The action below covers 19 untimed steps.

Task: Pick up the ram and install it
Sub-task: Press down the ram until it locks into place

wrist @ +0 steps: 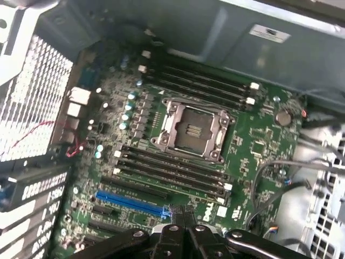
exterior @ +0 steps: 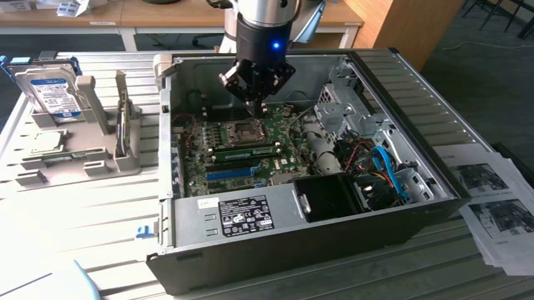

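My gripper (exterior: 259, 107) hangs inside the open computer case (exterior: 434, 187), just above the motherboard (exterior: 279, 164) by the empty CPU socket (exterior: 247, 130). In the wrist view the fingertips (wrist: 178, 212) meet with nothing seen between them, over the board's edge near the blue slot (wrist: 132, 202). Dark memory slots (wrist: 172, 171) run on both sides of the CPU socket (wrist: 192, 131). A thin green stick that looks like the ram (exterior: 70, 156) lies on the grey holder (exterior: 100, 165) at the exterior view's left, well away from the gripper.
A hard drive (exterior: 52, 94) with a blue-white label stands in the holder, with a CPU chip (exterior: 46, 141) below it. Cables (exterior: 386, 165) and a black fan shroud (exterior: 329, 195) fill the case's near right corner. Printed sheets (exterior: 492, 206) lie to the right.
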Each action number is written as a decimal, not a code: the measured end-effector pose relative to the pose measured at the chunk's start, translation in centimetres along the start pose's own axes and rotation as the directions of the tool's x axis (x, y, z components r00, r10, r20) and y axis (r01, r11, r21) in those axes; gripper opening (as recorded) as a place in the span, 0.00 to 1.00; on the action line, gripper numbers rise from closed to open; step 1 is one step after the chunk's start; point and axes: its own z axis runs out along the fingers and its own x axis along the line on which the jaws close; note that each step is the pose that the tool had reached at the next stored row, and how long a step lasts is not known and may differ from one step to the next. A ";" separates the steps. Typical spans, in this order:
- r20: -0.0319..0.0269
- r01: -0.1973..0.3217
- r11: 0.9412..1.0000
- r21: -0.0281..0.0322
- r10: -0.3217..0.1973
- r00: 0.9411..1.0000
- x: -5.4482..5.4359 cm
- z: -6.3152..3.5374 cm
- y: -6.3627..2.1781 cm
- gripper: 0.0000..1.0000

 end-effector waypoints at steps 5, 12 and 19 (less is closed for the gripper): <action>0.003 -0.091 0.996 0.001 0.091 0.996 0.0 0.03 0.00 0.09; 0.007 -0.213 0.977 0.002 0.213 0.977 0.0 0.07 0.00 0.09; 0.011 -0.298 0.954 0.003 0.298 0.954 0.0 0.09 0.00 0.09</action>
